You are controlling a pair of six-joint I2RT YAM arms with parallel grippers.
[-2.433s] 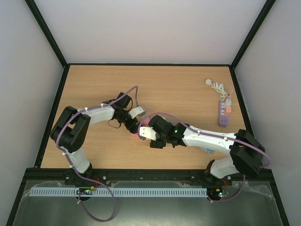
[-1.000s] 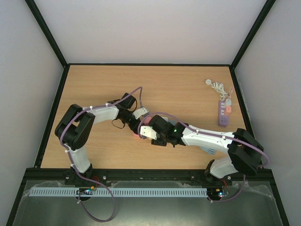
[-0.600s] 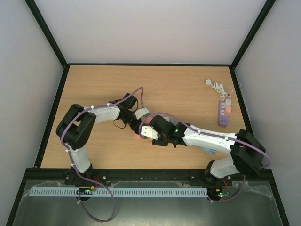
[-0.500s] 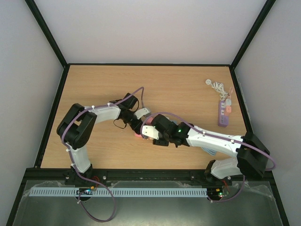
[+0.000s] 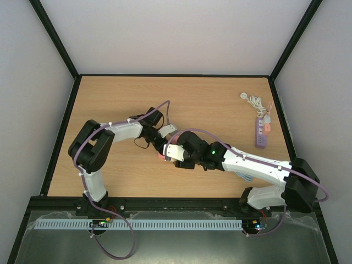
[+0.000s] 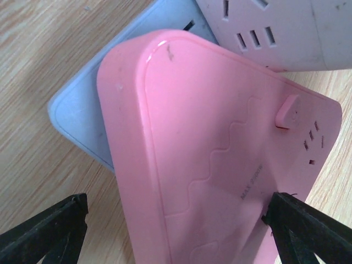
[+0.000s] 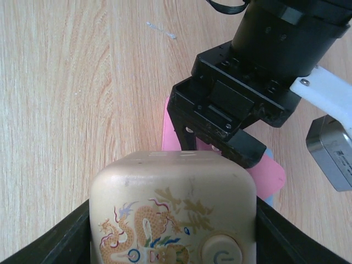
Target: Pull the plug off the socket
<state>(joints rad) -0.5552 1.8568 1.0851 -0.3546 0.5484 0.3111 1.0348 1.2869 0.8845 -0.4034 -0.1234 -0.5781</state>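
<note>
Top cam overhead at near edge, whole tabletop (image 5: 110, 99); left wrist point-blank on pink socket (image 6: 220, 165) between jaws; right wrist sees it past plug (image 7: 173, 203).

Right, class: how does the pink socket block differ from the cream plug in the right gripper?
Colour: the pink socket block is plain with a wavy line; the cream plug carries a dragon print and a button. Pose: the pink socket block lies atop a blue block, between the left gripper's open fingers; the cream plug is clamped in the right gripper. Both have rounded corners.
</note>
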